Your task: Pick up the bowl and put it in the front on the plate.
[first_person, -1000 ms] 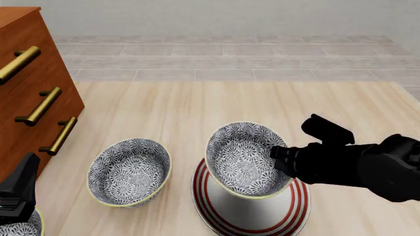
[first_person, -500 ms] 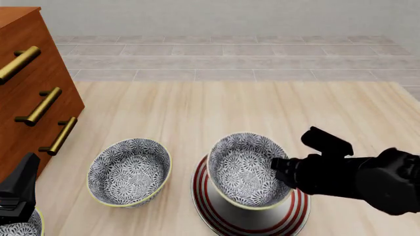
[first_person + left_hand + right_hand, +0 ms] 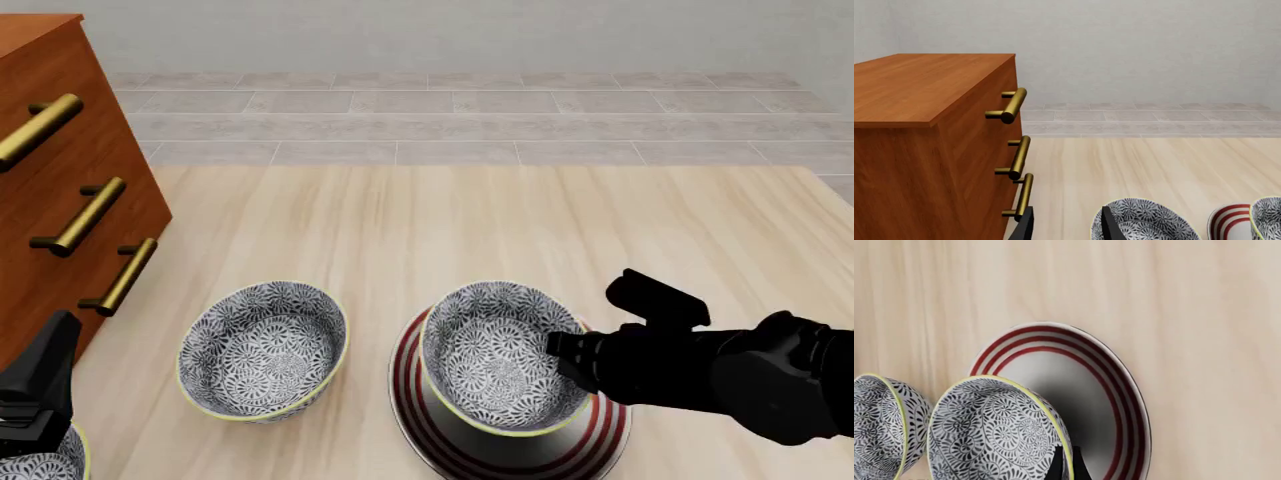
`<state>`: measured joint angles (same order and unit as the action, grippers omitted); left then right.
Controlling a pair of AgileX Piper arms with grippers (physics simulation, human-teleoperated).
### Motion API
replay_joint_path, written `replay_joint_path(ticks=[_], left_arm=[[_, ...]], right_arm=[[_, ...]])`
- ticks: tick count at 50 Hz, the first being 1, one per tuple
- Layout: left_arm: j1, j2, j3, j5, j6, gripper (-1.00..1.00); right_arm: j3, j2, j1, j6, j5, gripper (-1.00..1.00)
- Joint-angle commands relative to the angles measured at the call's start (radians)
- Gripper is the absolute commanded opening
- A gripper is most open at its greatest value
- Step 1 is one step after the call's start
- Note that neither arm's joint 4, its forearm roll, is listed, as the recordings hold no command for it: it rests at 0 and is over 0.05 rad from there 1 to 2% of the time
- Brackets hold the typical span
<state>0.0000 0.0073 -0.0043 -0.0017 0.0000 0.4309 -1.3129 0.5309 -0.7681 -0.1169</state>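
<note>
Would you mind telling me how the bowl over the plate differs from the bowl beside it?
The bowl is pinched at its rim by the right gripper over the plate; the other bowl rests free on the table. Both share the blue-grey floral pattern and yellow-green rim.

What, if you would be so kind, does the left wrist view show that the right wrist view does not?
Only the left wrist view shows the wooden dresser with its brass handles, the tiled floor and the wall. Only the right wrist view shows the right pincer clamped on the rim of the bowl. Both show the plate, the second bowl and the table.
</note>
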Motion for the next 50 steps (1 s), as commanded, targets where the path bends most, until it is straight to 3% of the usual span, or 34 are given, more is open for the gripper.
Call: replay_joint_path(ticks=[1,2,31,50], left_arm=[[0.0,0.0,0.0,0.0,0.0,1.0],[0.0,0.0,0.0,0.0,0.0,1.0],[0.0,0.0,0.0,0.0,0.0,1.0],[0.0,0.0,0.0,0.0,0.0,1.0]], right_arm=[[0.01,-0.014,0.004,-0.002,0.011,-1.0],[0.009,-0.012,0.003,-0.001,0.009,1.0],[0.048,0.035,-0.012,0.026,-0.059,1.0],[0.172,0.076,-0.068,0.112,-0.195,1.0]])
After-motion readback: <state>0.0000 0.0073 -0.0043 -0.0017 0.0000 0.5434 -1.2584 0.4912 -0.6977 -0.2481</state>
